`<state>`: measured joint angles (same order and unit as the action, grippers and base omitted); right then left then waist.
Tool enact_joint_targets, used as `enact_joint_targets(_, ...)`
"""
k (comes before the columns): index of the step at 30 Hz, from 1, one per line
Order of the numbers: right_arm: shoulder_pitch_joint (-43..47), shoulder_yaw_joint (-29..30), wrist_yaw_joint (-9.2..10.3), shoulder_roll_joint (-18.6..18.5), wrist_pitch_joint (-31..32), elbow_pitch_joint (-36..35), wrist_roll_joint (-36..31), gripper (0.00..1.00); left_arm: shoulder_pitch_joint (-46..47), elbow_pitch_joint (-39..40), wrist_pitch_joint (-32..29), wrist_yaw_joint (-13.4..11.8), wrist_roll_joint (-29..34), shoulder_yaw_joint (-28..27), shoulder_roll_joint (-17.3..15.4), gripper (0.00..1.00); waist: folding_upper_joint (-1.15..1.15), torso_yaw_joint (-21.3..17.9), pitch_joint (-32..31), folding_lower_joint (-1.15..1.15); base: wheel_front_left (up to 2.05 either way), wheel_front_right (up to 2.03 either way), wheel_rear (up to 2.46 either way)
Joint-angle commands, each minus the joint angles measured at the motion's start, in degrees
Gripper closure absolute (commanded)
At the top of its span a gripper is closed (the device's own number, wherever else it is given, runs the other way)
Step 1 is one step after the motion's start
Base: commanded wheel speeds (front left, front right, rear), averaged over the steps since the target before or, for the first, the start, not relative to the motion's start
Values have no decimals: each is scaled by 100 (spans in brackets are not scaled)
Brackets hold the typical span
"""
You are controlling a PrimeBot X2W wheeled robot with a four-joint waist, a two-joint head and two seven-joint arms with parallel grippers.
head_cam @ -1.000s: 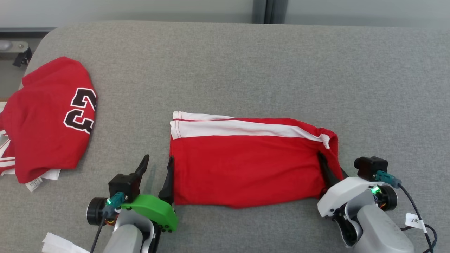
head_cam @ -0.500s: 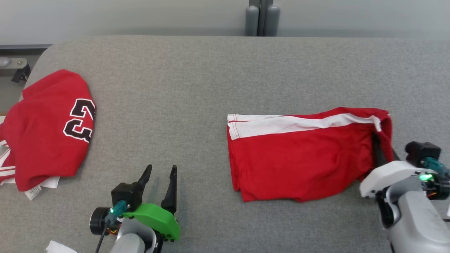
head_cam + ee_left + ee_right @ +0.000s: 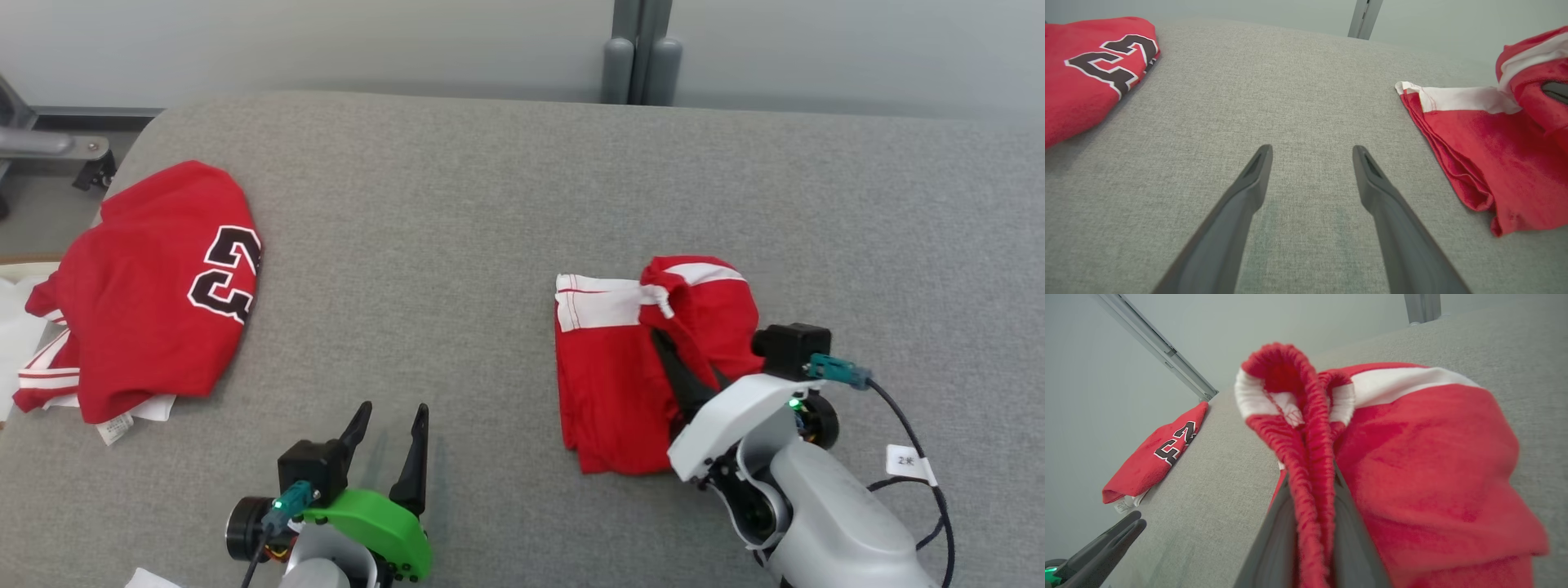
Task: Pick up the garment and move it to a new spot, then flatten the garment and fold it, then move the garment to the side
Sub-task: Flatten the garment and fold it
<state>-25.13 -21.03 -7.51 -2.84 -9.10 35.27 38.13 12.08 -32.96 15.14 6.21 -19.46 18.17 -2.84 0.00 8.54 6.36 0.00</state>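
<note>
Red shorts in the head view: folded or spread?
Partly folded: right gripper, shut on the red shorts, holds their waistband end doubled over the rest.

This looks like a bare robot test room or lab, not a home. A wide bench (image 3: 490, 180) is covered in plain grey fabric, with blank pale wall panels (image 3: 326, 41) behind it. 2 grey upright posts (image 3: 618, 69) stand at its far edge, and a metal frame on a caster (image 3: 57, 147) stands far left.

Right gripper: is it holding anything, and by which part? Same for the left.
The right gripper is shut on the red shorts, pinching their gathered elastic waistband. The left gripper is open and holds nothing.
</note>
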Motion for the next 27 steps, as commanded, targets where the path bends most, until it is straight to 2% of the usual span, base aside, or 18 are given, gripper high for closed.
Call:
enact_joint_targets(1,-82,-212,4,-20,-47,-11,148,100,-95,-10,-1,-13,37,-14,-15,0,0,99,-33,0,0,0,0)
enact_joint_targets(2,-118,-382,4,-21,-104,37,259,72,-102,-12,0,-13,42,-9,-15,0,0,126,-40,0,0,0,0)
enact_joint_targets(3,-166,-528,4,-25,-154,76,288,49,-106,-15,-1,-12,47,-3,-14,0,0,144,-46,0,0,0,0)
enact_joint_targets(4,-211,-682,4,-23,-231,125,367,0,-110,-15,0,-17,53,3,-14,0,0,165,-54,0,0,0,0)
enact_joint_targets(7,-318,-874,4,-26,-440,243,489,0,-128,12,0,-52,57,-1,-14,0,0,179,-82,0,0,0,0)
enact_joint_targets(11,-412,-762,4,-31,-594,507,137,0,-156,90,-1,-77,135,-74,-14,0,0,64,-130,0,0,0,0)
enact_joint_targets(17,-85,557,4,-56,-612,185,-1027,0,-220,331,0,-150,403,-324,-16,0,0,-199,-186,0,0,0,0)
enact_joint_targets(21,359,1446,5,-88,-614,-363,-2184,0,-326,542,-1,-157,635,-526,-18,0,0,-371,-253,0,0,0,0)
enact_joint_targets(23,580,1764,3,-56,-614,-567,-2525,0,-385,620,-1,-148,731,-606,-16,0,0,-436,-298,0,0,0,0)
enact_joint_targets(27,959,2043,3,-37,-615,-787,-3018,0,-544,678,-1,-133,824,-726,-17,0,0,-545,-423,0,0,0,0)
